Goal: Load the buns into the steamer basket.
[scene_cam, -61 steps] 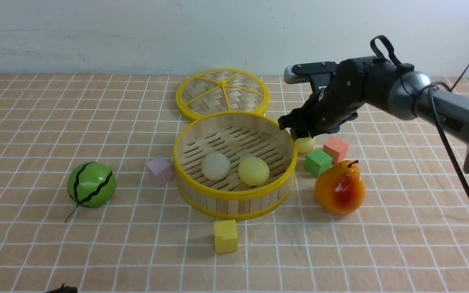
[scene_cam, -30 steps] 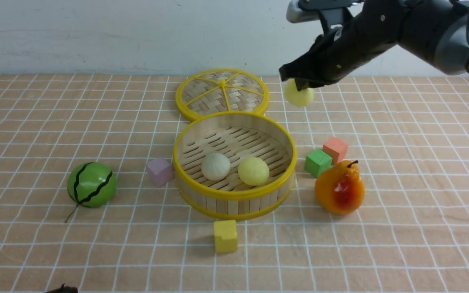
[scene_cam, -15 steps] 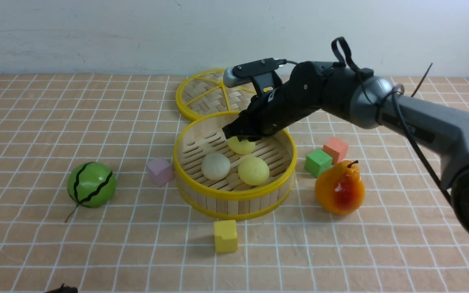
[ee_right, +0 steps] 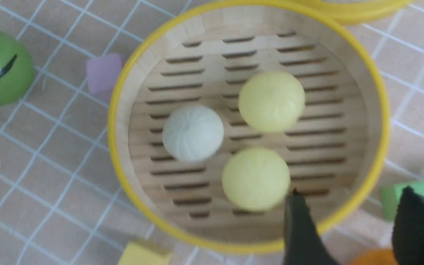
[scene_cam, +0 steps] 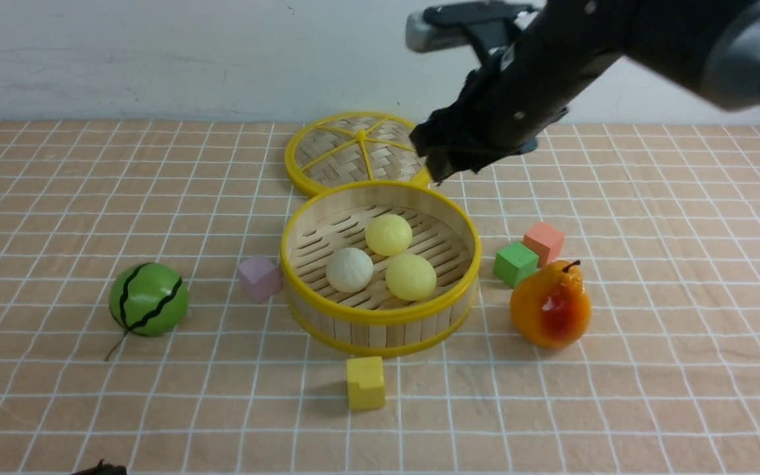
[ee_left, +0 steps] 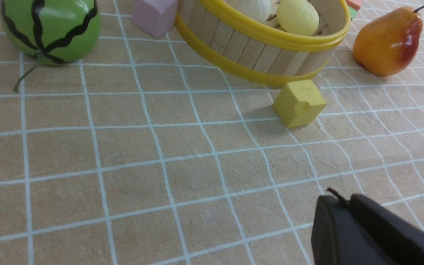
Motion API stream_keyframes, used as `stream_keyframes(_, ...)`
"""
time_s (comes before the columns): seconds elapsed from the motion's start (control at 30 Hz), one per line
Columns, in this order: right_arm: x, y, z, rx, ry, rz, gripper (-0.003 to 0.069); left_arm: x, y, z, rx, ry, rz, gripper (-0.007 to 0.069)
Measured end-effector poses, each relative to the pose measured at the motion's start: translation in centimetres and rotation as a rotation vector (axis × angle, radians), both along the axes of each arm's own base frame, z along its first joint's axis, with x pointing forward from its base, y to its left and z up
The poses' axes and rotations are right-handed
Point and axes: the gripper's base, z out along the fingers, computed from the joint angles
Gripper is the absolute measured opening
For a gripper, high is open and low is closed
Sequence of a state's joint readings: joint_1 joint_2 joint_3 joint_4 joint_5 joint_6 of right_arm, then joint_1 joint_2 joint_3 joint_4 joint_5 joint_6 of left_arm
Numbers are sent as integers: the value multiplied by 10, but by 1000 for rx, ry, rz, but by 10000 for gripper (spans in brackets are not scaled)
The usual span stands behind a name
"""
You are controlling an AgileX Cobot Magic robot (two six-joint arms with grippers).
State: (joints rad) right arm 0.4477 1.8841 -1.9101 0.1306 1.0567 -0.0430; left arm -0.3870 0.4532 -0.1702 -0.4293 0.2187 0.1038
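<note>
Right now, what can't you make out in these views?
- left fingers: left wrist view, cut off by the frame corner; open or shut unclear.
- right fingers: front view, motion-blurred; tips unreadable.
- lid: front view, right rim behind the right arm.
- pear: right wrist view, mostly cut off by the edge, between the fingers.

No legible text, label or number anywhere (all 3 views).

Right arm held high and stretched forward, right pincer (scene_cam: 441, 166) tilted down, jaws apart, holding nothing
</note>
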Motion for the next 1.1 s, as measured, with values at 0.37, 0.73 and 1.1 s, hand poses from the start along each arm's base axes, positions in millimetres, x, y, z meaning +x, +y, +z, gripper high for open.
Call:
stream_keyframes(0.37, -125, -62, 19, -3, 61, -69, -18, 0, 0, 0, 0, 0, 0, 39)
stream_keyframes(0.73, -209, -97, 21, 5, 143, -43, -10, 0, 0, 0, 0, 0, 0, 54)
stream_keyframes(1.1, -234, -117, 28, -16, 59, -30, -8, 0, 0, 0, 0, 0, 0, 68)
